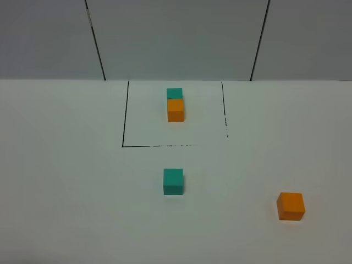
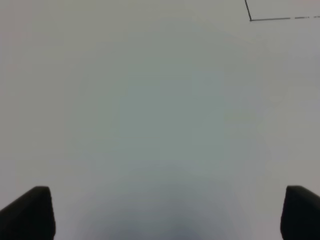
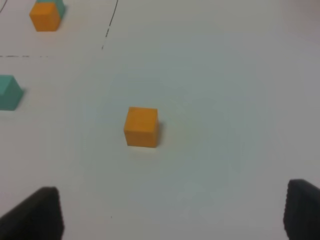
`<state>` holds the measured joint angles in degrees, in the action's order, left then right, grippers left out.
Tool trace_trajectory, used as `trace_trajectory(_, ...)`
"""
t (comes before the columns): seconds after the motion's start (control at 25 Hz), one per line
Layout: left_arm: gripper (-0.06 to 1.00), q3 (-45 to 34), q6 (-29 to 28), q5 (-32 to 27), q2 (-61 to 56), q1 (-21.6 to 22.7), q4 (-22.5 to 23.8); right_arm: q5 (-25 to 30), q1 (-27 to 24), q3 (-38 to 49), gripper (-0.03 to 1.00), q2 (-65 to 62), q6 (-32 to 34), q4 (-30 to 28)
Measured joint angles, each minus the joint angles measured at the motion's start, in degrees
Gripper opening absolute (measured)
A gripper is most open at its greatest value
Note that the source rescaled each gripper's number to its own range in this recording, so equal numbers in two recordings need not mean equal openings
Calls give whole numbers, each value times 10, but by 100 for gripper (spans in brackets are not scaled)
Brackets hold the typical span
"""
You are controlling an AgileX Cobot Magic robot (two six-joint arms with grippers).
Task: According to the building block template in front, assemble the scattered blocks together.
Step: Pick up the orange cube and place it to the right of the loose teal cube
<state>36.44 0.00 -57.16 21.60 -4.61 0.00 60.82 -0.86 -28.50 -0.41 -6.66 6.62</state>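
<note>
The template pair, a teal cube (image 1: pixel 174 93) joined to an orange cube (image 1: pixel 175 110), sits inside a thin black outline (image 1: pixel 124 115) at the back of the white table. The loose teal cube (image 1: pixel 173 181) lies in front of the outline; the loose orange cube (image 1: pixel 290 206) lies at the front right. No gripper shows in the exterior high view. In the right wrist view my right gripper (image 3: pixel 175 215) is open, fingertips (image 3: pixel 42 212) wide apart, with the orange cube (image 3: pixel 141 127) ahead of them and the teal cube (image 3: pixel 9 92) at the edge. My left gripper (image 2: pixel 167 212) is open over bare table.
The template's orange cube (image 3: pixel 45 16) shows far off in the right wrist view. A corner of the outline (image 2: pixel 251 19) shows in the left wrist view. A grey panelled wall (image 1: pixel 176 38) stands behind the white table (image 1: pixel 66 192).
</note>
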Motion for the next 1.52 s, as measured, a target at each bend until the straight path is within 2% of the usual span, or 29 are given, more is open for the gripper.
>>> trace_trajectory(0.28, 90, -45, 0, -6, -103, 0, -40, 0, 0, 0, 76, 0, 0, 0)
trace_trajectory(0.6, 88, -47, 23, -6, -172, 0, -41, 0, 0, 0, 76, 0, 0, 0)
trace_trajectory(0.96, 84, -75, 23, -25, -189, -1, -46, 0, 0, 0, 76, 0, 0, 0)
trace_trajectory(1.12, 77, -75, 23, -25, -196, -1, -49, 0, 0, 0, 76, 0, 0, 0)
trace_trajectory(1.36, 58, -75, 24, -25, -219, -1, -51, 0, 0, 0, 76, 0, 0, 0)
trace_trajectory(1.52, 52, -75, 24, -25, -219, 8, -52, 0, 0, 0, 76, 0, 0, 0)
